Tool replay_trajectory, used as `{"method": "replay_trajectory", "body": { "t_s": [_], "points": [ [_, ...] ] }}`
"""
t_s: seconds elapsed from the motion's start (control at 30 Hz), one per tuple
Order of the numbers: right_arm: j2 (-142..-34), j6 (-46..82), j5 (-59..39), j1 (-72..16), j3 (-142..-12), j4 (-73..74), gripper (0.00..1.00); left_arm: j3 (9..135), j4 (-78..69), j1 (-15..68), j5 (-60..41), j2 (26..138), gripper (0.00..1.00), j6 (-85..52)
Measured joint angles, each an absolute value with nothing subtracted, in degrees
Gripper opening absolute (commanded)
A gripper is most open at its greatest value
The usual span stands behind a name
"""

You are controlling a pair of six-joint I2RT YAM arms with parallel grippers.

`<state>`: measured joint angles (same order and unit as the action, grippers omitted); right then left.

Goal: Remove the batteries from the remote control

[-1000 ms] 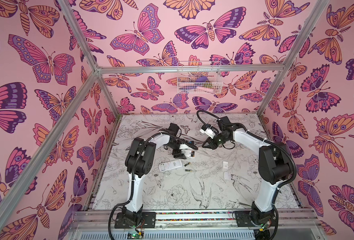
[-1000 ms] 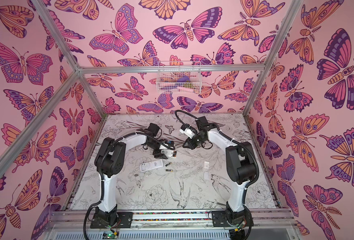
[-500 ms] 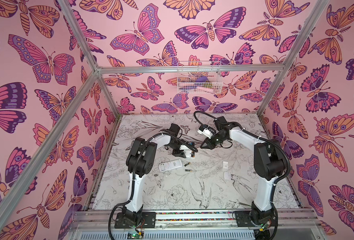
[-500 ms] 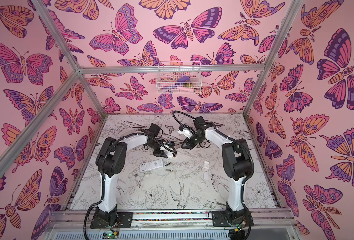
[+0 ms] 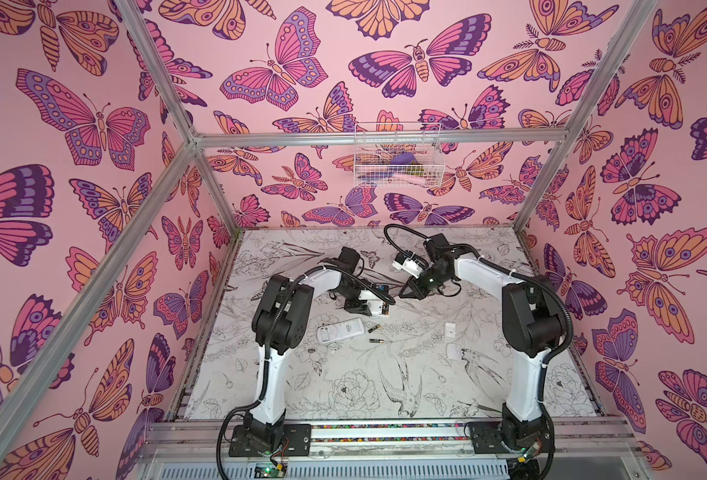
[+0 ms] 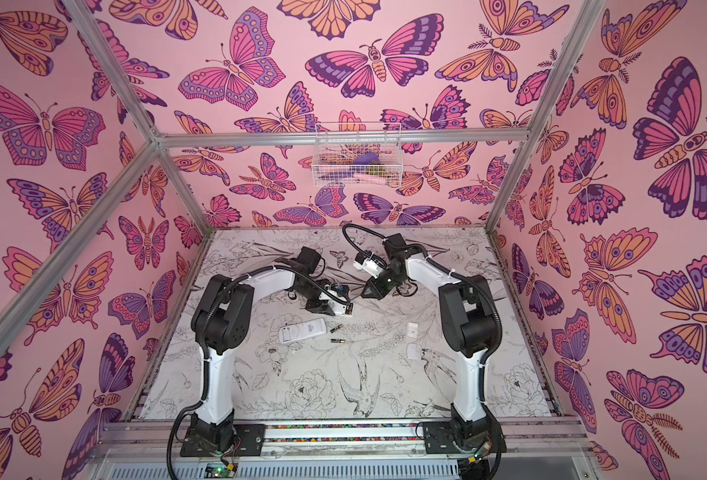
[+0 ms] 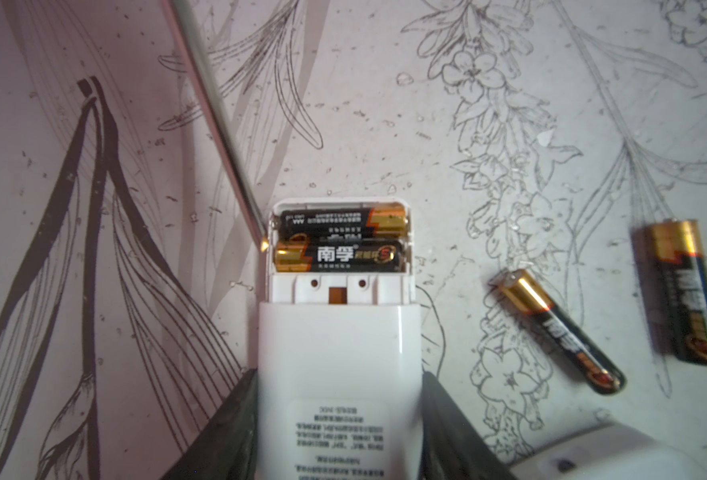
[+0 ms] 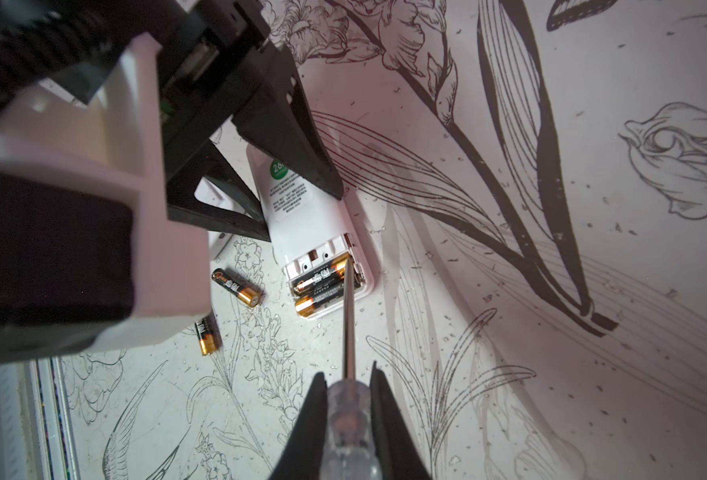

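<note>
Left wrist view: left gripper (image 7: pixel 339 409) clenched on the white remote (image 7: pixel 337 353), one finger pressed against each long side. Back cover off, compartment open at the remote's free end. Two batteries sit in it side by side: inner battery (image 7: pixel 341 257) next to the remote's body, outer battery (image 7: pixel 343 223) against the end wall.

Right wrist view: right gripper (image 8: pixel 348 376) clamped on the clear handle of the screwdriver (image 8: pixel 349 419). Shaft reaches to the compartment, tip at its side wall by the gold end of the inner battery; contact not resolvable.

First loose battery (image 7: pixel 559 332) lies on the table (image 5: pixel 343 395) just beside the remote, second loose battery (image 7: pixel 686 293) a little farther out, the two apart.

In both top views a second remote (image 5: pixel 340 330) lies flat near the loose pair
</note>
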<state>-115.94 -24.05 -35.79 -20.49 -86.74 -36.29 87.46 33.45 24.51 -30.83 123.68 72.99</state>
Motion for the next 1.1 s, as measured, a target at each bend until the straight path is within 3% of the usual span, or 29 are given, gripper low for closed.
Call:
{"method": "replay_trajectory", "body": {
  "t_s": [1.1],
  "points": [
    [-117.4,-24.5,-34.8,-21.1,-88.7,-38.2,0.0,87.4,33.5,24.8,-30.3,123.5,0.43,73.1]
  ]
}}
